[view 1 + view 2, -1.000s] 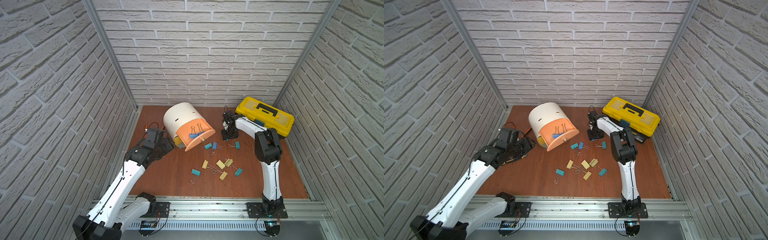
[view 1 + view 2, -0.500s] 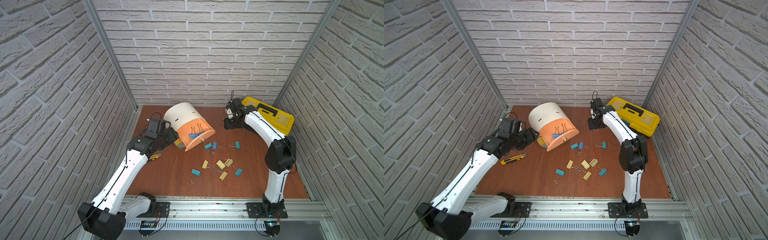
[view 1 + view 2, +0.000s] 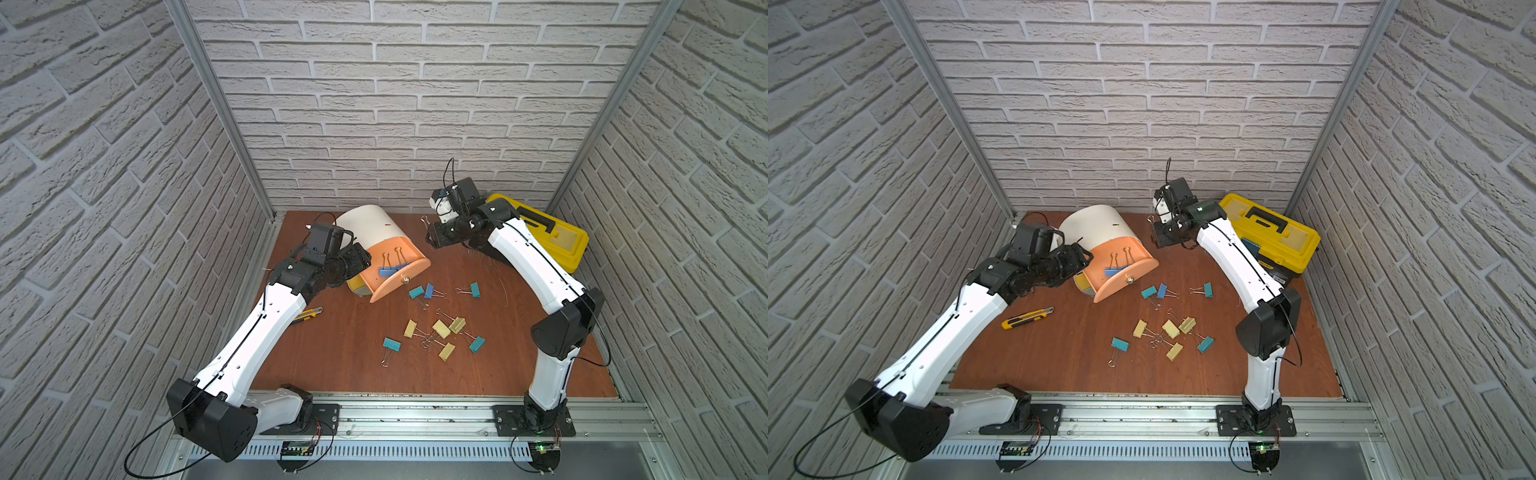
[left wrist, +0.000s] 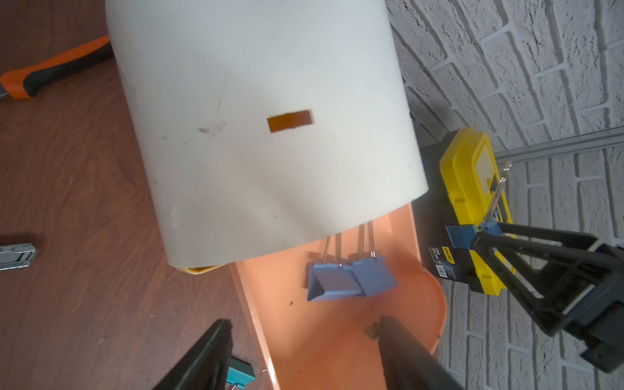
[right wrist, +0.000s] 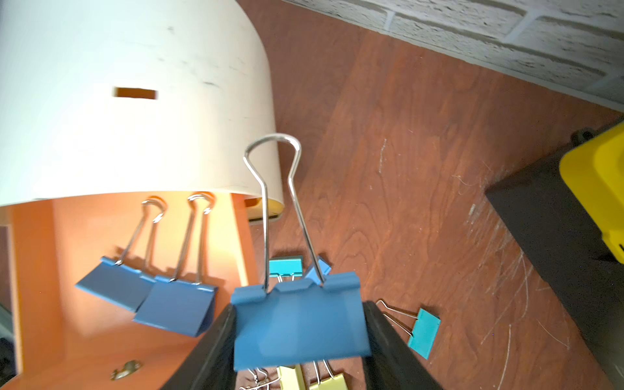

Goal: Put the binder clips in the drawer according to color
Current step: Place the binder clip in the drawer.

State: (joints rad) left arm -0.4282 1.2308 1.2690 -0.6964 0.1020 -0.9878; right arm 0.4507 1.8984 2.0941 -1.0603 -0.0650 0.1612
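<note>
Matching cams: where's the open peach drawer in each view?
Both top views: peach drawer near picture centre, pulled out of the white cabinet.
Left wrist: its floor juts from under the cabinet shell.
Right wrist: its floor shows under the shell, beside the blue clip in the right gripper.
Shared landmark: two blue clips lying side by side in the drawer.
</note>
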